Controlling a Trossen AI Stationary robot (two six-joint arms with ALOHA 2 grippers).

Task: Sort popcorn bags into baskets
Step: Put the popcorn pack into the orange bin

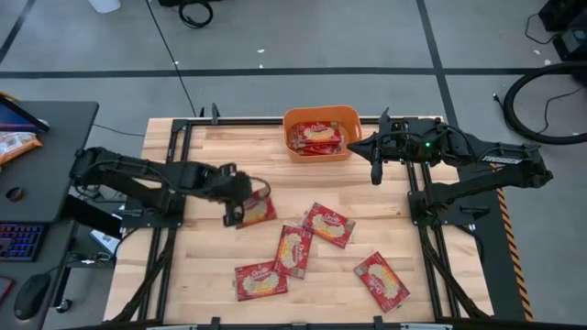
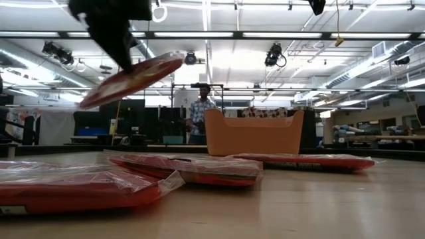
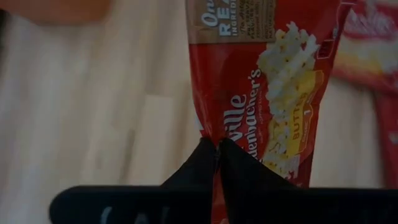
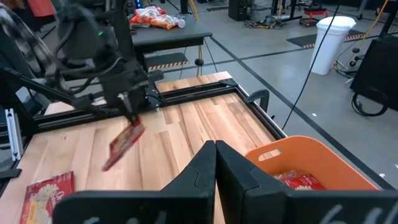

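Note:
My left gripper (image 1: 238, 207) is shut on the edge of one red popcorn bag (image 1: 259, 210), which hangs tilted above the table (image 2: 136, 76). The left wrist view shows my fingertips (image 3: 208, 155) pinching that bag (image 3: 267, 87). Several more popcorn bags lie flat on the wood, among them one mid-table (image 1: 328, 225), one beside it (image 1: 293, 249) and one at the front right (image 1: 381, 280). The orange basket (image 1: 321, 116) stands at the back centre with bags inside. My right gripper (image 1: 376, 174) waits shut, empty, just right of the basket (image 4: 298, 158).
Black frame rails (image 1: 417, 197) run along both sides of the wooden table (image 1: 211, 266). A dark desk (image 1: 46, 165) with an orange-and-white snack packet (image 1: 14, 142) stands to the left. A person (image 2: 199, 109) stands beyond the table's far edge.

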